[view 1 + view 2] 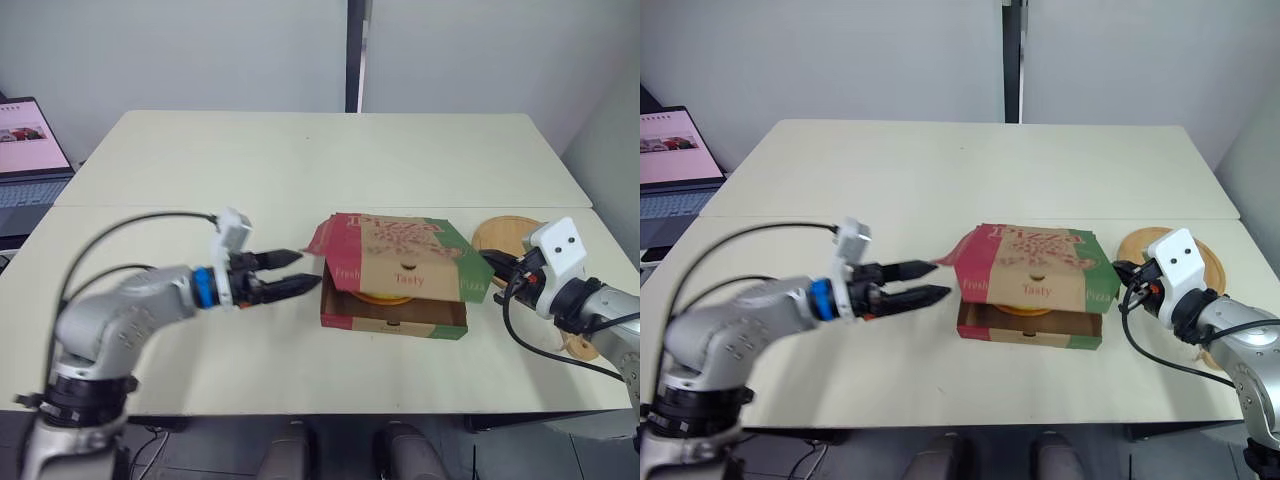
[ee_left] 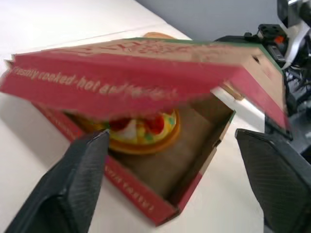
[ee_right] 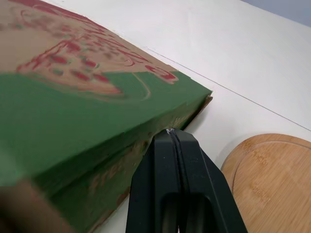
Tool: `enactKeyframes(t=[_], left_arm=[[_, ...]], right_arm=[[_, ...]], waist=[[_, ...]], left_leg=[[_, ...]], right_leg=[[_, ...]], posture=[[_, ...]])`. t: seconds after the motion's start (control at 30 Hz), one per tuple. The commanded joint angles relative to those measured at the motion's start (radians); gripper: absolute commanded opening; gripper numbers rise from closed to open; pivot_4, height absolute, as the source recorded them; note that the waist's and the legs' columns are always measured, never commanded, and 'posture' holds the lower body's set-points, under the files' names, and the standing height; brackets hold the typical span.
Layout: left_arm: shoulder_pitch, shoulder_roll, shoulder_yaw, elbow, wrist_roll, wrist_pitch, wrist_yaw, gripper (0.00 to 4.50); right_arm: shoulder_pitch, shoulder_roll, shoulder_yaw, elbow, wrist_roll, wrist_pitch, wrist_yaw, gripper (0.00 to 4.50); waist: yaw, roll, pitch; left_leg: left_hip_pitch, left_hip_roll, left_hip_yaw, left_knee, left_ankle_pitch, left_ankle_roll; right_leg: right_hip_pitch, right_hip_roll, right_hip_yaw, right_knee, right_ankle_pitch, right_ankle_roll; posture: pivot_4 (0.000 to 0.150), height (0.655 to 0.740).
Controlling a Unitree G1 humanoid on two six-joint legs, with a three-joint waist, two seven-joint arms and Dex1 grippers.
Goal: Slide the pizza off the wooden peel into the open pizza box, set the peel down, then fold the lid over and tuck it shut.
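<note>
pizza box (image 1: 400, 265): matt printed cardboard, bare brown board inside. peel (image 3: 272, 170): smooth pale wood with visible grain. desk (image 1: 300, 160): smooth matt cream top. left tool (image 1: 308, 268) pads (image 2: 80, 179): black, finely textured, dull.

pizza box (image 1: 1030, 328) centre frame, lid (image 1: 1035, 262) lowered partway, pizza (image 1: 1024, 311) visible in the gap. left tool (image 1: 941, 278): fingers spread, just left of the lid's red flap. right tool (image 1: 1124, 274) at the lid's right edge. peel (image 1: 1137, 243) flat on the surface (image 1: 940, 180), right of frame.
</note>
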Motion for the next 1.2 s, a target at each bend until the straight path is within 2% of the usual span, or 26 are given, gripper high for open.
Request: enactKeyframes(t=[0.03,0.1,0.2,0.23,0.27,0.37,0.43,0.47,0.57,0.67,0.87,1.1,1.2], left_arm=[[-0.089,0.046,0.028,0.095,-0.011,-0.001,-0.092,4.2],[-0.145,0.039,0.012,0.165,0.044,-0.05,-0.094,4.2],[-0.227,-0.017,-0.025,0.302,0.191,-0.205,-0.036,4.2],[-0.244,-0.028,-0.045,0.34,0.243,-0.26,-0.036,3.82],[-0.245,-0.024,-0.083,0.368,0.312,-0.348,-0.066,3.65],[-0.206,-0.004,-0.18,0.427,0.509,-0.662,-0.158,2.71],[-0.18,-0.024,-0.19,0.446,0.564,-0.805,-0.179,2.1],[-0.166,-0.034,-0.187,0.436,0.552,-0.813,-0.203,1.79],[-0.145,-0.06,-0.164,0.41,0.529,-0.808,-0.211,1.79],[-0.127,-0.082,-0.159,0.39,0.538,-0.839,-0.205,2.33],[-0.091,-0.144,-0.159,0.29,0.53,-0.813,-0.16,4.22],[-0.063,-0.201,-0.192,0.292,0.635,-0.879,-0.07,4.22],[-0.06,-0.233,-0.2,0.291,0.658,-0.883,-0.035,3.69]], right_arm=[[-0.012,0.001,-0.006,-0.003,-0.004,-0.028,0.003,0.0],[-0.013,0.001,-0.002,0.0,-0.005,-0.032,0.003,0.0],[-0.013,0.003,0.003,0.001,-0.003,-0.036,0.002,0.0],[-0.013,0.003,0.004,0.001,-0.003,-0.037,0.001,0.0],[-0.013,0.004,0.006,0.0,-0.003,-0.038,0.0,0.0],[-0.011,0.006,0.009,-0.002,-0.001,-0.039,-0.001,0.0],[-0.01,0.005,0.007,-0.003,0.0,-0.038,0.0,0.0],[-0.009,0.004,0.007,-0.004,0.0,-0.039,0.001,0.0],[-0.012,0.003,0.005,-0.004,0.002,-0.037,0.002,0.0],[-0.015,0.002,0.007,-0.001,0.003,-0.037,0.004,0.0],[-0.023,0.002,0.011,0.004,0.004,-0.037,0.005,0.0],[-0.037,0.009,0.018,0.006,0.008,-0.032,0.001,0.0],[-0.044,0.015,0.02,0.005,0.011,-0.029,-0.001,0.0]], waist=[[0.001,0.0,0.0],[0.002,0.0,0.0],[0.002,0.0,0.0],[0.002,0.0,0.0],[0.002,0.0,0.0],[-0.003,0.0,0.0],[-0.005,0.0,0.0],[-0.005,0.0,0.0],[0.0,0.0,0.0],[0.002,0.0,0.0],[0.001,0.0,0.0],[0.0,0.0,0.0],[0.001,0.0,0.0]], left_leg=[[0.0,0.0,0.0,0.0,0.0,0.0],[0.0,0.0,0.0,0.0,0.0,0.0],[0.0,0.0,0.0,0.0,0.0,0.0],[0.0,0.0,0.0,0.0,0.0,0.0],[0.0,0.0,0.0,0.0,0.0,0.0],[0.0,0.0,0.001,-0.001,0.0,0.0],[-0.001,0.0,0.002,-0.001,0.0,0.0],[-0.001,0.0,0.002,-0.001,0.0,0.0],[-0.002,0.0,0.001,-0.001,0.0,0.0],[-0.002,0.0,0.001,0.0,0.0,0.0],[-0.002,0.0,0.001,0.0,0.0,0.0],[-0.001,0.0,0.001,0.0,0.0,0.0],[-0.002,0.0,0.001,0.0,0.0,0.0]], right_leg=[[0.0,0.001,0.0,0.0,0.0,0.0],[0.0,0.001,0.0,-0.001,0.0,0.0],[0.0,0.0,0.0,0.0,0.0,0.0],[0.0,0.0,0.0,0.0,0.0,0.0],[0.0,-0.003,0.0,0.0,0.0,0.0],[-0.002,-0.003,0.002,0.0,0.0,0.0],[-0.002,-0.004,0.003,0.0,0.0,0.0],[-0.003,-0.004,0.003,-0.001,0.0,0.0],[-0.003,-0.005,0.001,-0.001,0.0,0.0],[-0.002,-0.005,0.001,-0.001,0.0,0.0],[-0.002,-0.005,0.001,0.0,0.0,0.0],[-0.002,-0.005,0.001,0.0,0.0,0.0],[-0.002,-0.005,0.001,0.0,0.0,0.0]], posture=[[0.15,0.74],[0.15,0.74],[0.15,0.74],[0.15,0.74],[0.15,0.74],[0.15,0.74],[0.15,0.74],[0.15,0.74],[0.15,0.74],[0.15,0.74],[0.15,0.74],[0.15,0.74],[0.15,0.74]])
